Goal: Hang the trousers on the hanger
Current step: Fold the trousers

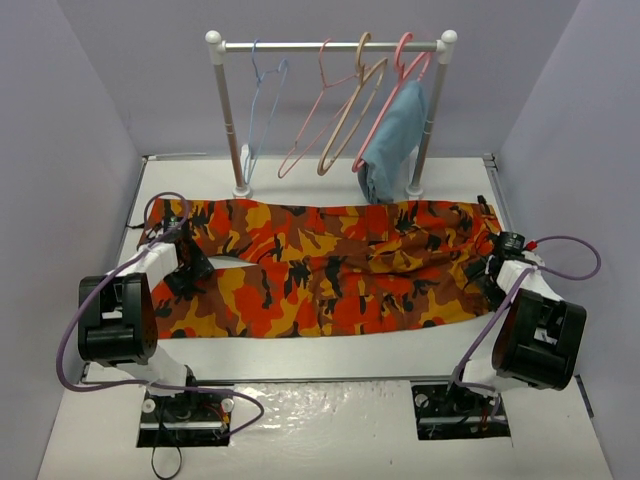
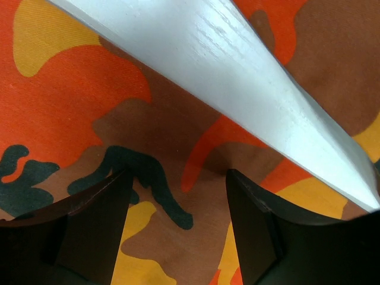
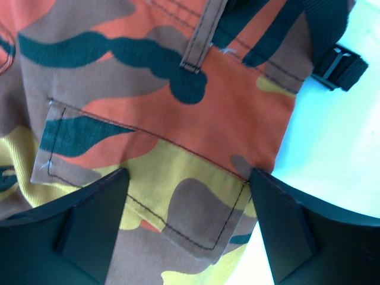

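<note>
Woven camouflage trousers (image 1: 320, 270) lie flat, legs at nine o'clock, waist at three; the thin wire hanger (image 1: 256, 80) hangs at eleven. Left gripper (image 2: 178, 178) and right gripper (image 3: 189, 178) gape above the cloth.

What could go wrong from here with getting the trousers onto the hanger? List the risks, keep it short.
1. The trousers lie spread full length on the table, with the left gripper and right gripper open over opposite ends; a pinch may catch only the top layer.
2. Near the right gripper, the belt loop and black buckle strap could snag.
3. The hanger hangs on the rail beyond the trousers, near pink hangers; a reach could knock those.
</note>
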`<state>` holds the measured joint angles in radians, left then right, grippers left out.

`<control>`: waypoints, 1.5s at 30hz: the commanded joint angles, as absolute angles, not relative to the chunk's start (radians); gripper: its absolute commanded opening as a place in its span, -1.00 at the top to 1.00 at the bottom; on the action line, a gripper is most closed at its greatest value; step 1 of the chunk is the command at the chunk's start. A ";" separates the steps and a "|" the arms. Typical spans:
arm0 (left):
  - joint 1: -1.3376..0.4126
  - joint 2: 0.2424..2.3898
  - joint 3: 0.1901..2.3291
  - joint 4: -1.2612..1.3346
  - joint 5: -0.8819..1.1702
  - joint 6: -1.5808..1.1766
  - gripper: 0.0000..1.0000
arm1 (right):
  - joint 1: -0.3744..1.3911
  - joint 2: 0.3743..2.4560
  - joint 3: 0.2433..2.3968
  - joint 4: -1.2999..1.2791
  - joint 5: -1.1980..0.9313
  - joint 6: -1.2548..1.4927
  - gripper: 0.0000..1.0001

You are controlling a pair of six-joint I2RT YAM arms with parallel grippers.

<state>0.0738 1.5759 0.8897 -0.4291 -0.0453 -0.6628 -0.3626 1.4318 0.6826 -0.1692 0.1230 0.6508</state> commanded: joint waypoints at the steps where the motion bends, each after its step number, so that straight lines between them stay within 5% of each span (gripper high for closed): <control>1: 0.081 1.624 0.911 -0.395 -0.024 -0.679 -0.21 | -0.390 1.495 0.638 -0.136 0.062 0.674 -0.27; 3: 0.084 1.646 0.920 -0.403 -0.027 -0.673 -0.21 | -0.396 1.481 0.637 -0.140 0.058 0.665 0.17; 5: 0.090 1.654 0.926 -0.412 -0.031 -0.670 -0.21 | -0.399 1.432 0.642 -0.173 0.081 0.666 0.90; 6: 0.093 1.657 0.927 -0.415 -0.032 -0.670 -0.21 | -0.399 1.401 0.651 -0.202 0.108 0.666 1.00; 16: 0.127 1.592 0.896 -0.483 -0.115 -0.662 -0.21 | -0.443 1.036 0.735 -0.475 0.258 0.674 0.99; 22: 0.129 1.564 0.926 -0.490 -0.127 -0.656 -0.21 | -0.442 0.996 0.813 -0.525 0.185 0.653 0.28; 26: 0.040 1.509 0.970 -0.498 -0.147 -0.610 -0.23 | -0.417 1.022 0.898 -0.487 0.144 0.594 -0.60; 29: -0.025 1.451 1.009 -0.508 -0.151 -0.581 -0.29 | -0.361 1.081 0.950 -0.422 0.111 0.563 -0.76; 34: -0.205 1.393 1.077 -0.544 -0.130 -0.524 -0.34 | -0.166 1.280 1.069 -0.321 0.128 0.526 -0.77; 45: -0.779 1.410 1.162 -0.261 -0.097 -0.494 -0.34 | -0.066 1.690 1.325 -0.180 0.016 0.363 -0.56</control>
